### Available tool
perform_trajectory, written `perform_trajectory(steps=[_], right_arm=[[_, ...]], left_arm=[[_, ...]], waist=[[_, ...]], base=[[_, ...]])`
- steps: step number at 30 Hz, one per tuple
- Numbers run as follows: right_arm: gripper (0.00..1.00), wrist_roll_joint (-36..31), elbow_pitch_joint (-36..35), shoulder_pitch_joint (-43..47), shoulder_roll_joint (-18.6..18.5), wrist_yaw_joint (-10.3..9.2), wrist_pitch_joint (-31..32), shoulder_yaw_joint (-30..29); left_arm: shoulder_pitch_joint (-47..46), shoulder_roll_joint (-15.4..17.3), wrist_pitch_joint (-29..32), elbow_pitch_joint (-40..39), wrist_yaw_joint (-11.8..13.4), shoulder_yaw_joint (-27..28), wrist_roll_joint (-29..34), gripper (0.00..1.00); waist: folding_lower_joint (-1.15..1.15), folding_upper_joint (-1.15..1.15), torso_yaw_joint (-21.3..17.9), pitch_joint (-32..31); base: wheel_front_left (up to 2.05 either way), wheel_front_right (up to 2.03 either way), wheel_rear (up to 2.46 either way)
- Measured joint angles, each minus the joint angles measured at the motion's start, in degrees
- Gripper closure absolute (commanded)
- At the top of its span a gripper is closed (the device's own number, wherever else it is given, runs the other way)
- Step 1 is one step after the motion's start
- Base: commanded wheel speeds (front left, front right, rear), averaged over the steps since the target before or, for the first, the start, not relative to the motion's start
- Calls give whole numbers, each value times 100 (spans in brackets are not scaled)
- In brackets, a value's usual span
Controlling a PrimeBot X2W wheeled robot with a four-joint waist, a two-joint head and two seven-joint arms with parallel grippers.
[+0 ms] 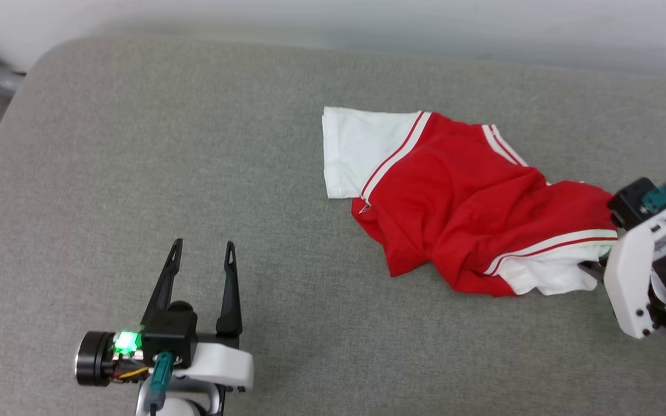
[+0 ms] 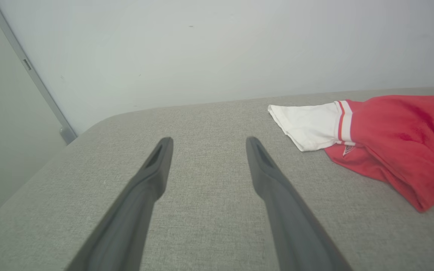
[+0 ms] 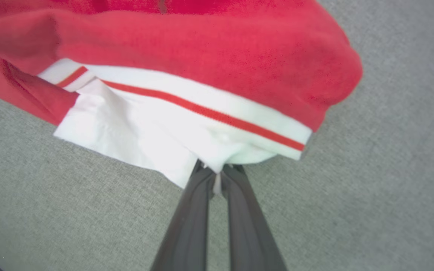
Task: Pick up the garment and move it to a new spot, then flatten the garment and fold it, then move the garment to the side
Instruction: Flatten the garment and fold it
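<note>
The shirt (image 1: 460,202) lies crumpled on the right half of the grey cushion (image 1: 136,144), one white sleeve spread flat at its far left end, the red body bunched in folds through the middle. At the near right corner of the heap sits the other white sleeve with its red stripe, and that's where the right gripper (image 1: 590,267) comes in from the right edge. From the right wrist, the right gripper (image 3: 219,169) has its two dark fingers (image 3: 190,218) pinched together on the hem of that white sleeve, a sliver of white cloth caught between the tips, with the red body of the shirt (image 3: 202,49) piled just beyond them.

Over on the left, the left gripper (image 1: 203,244) hangs above bare cushion, fingers (image 1: 166,277) spread wide and holding nothing, well apart from the shirt. From the left wrist, the left gripper (image 2: 208,141) points toward the far edge and the pale wall (image 2: 202,56), and the shirt (image 2: 390,143) lies off to its right, white sleeve nearest, clear of both fingertips.
</note>
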Motion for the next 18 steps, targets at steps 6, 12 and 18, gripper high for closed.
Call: perform_trajectory(steps=[6, 12, 18], right_arm=[[100, 214, -382, 665, -342, -1, -561, -377], [100, 398, -454, 1764, -482, -1, -934, -1157], [100, 455, 15, 2778, -354, 0, -1001, -1889]], left_arm=[[289, 87, 0, 15, -1, 70, -21, 0], [495, 108, 0, -7, -3, 94, -26, 0], [571, 125, 0, -2, -38, 105, -34, 0]], waist=[[0, 0, -151, -394], [0, 0, -324, -668], [0, 0, -480, -780]], base=[[0, 0, 0], [0, 0, 0], [0, 0, 0]])
